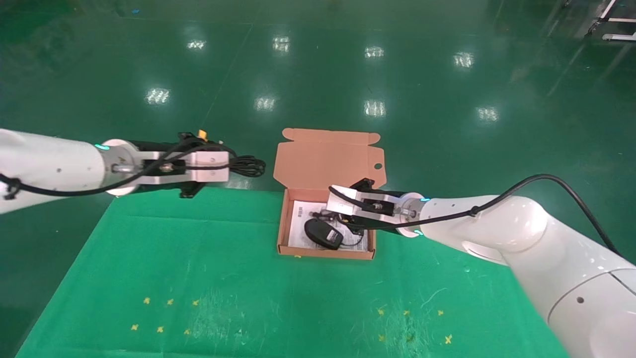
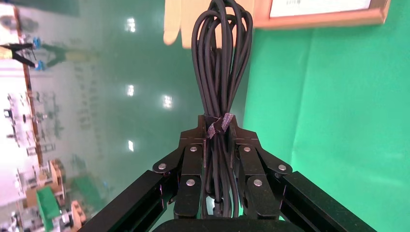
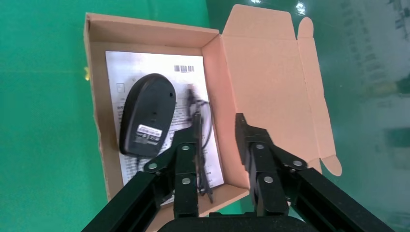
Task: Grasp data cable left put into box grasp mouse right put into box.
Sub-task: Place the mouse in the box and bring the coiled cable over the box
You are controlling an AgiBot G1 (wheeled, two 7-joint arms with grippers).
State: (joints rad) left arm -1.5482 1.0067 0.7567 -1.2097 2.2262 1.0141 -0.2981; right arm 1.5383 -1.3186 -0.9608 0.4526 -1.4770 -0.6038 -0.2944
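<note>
Cable (image 1: pixel 247 166): in the head view, a looped black bundle sticks out of the left gripper (image 1: pixel 229 167) at centre left, held in the air past the far edge of the green cloth (image 1: pixel 164 258). The open orange box (image 1: pixel 281 219) sits mid-frame with its flap (image 1: pixel 328 159) laid back. The mouse (image 1: pixel 323 233) lies inside on a white sheet (image 1: pixel 301 219). The right gripper (image 1: pixel 332 204) hovers over the box's right half.

In the left wrist view, the fingers (image 2: pixel 193 166) are clamped on the cable (image 2: pixel 220 63) at its tie, loops pointing to the top of the frame, where a corner of the box (image 2: pixel 319 19) shows.

In the right wrist view, the right gripper (image 3: pixel 217 130) has its fingers (image 3: pixel 186 159) apart and empty. The mouse (image 3: pixel 147 113) rests underside up at centre left inside the box (image 3: pixel 94 87), its thin cord (image 3: pixel 198 125) trailing beside it.

Judging by this, the mouse is placed and the cable remains. Next, the left arm must carry the bundle over the box, lower it and let go, while the right arm clears the opening.
</note>
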